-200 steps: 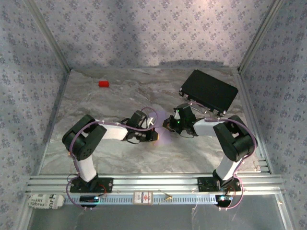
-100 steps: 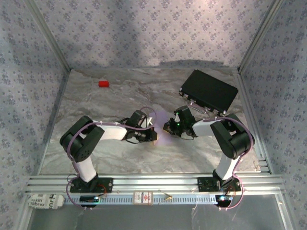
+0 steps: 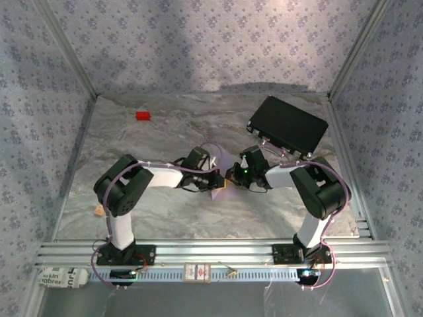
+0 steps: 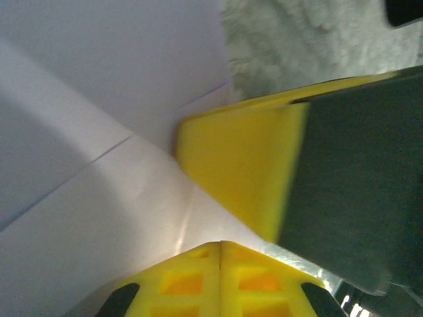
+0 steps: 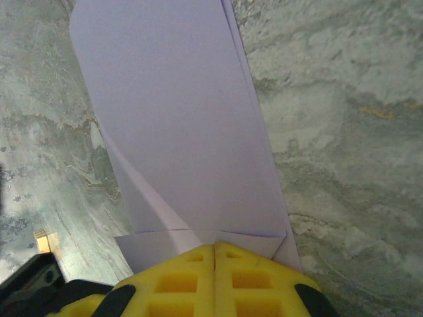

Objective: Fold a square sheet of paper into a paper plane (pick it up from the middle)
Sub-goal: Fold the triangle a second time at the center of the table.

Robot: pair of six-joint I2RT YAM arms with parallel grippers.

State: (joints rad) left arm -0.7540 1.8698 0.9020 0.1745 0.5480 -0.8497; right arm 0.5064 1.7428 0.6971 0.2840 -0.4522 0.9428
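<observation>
At table (image 3: 264, 218) centre, both jaws pinched shut on the folded lilac paper (image 5: 185, 132).

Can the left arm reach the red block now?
Probably not yet: the left gripper is shut on the lilac paper, which the right gripper also clamps. Nothing lies between it and the red block.

Near left corner: a crumpled white paper packet (image 3: 61, 277) lying below the ribbed aluminium rail (image 3: 211, 251) carries dark print in two lines. The lower line appears to end in "brex", while the upper is too small to read with confidence. On the pale strip along the rail's front, between the two arm bases, a small white rectangular tag (image 3: 197, 272) bears a red mark, its wording too fine to make out.
</observation>
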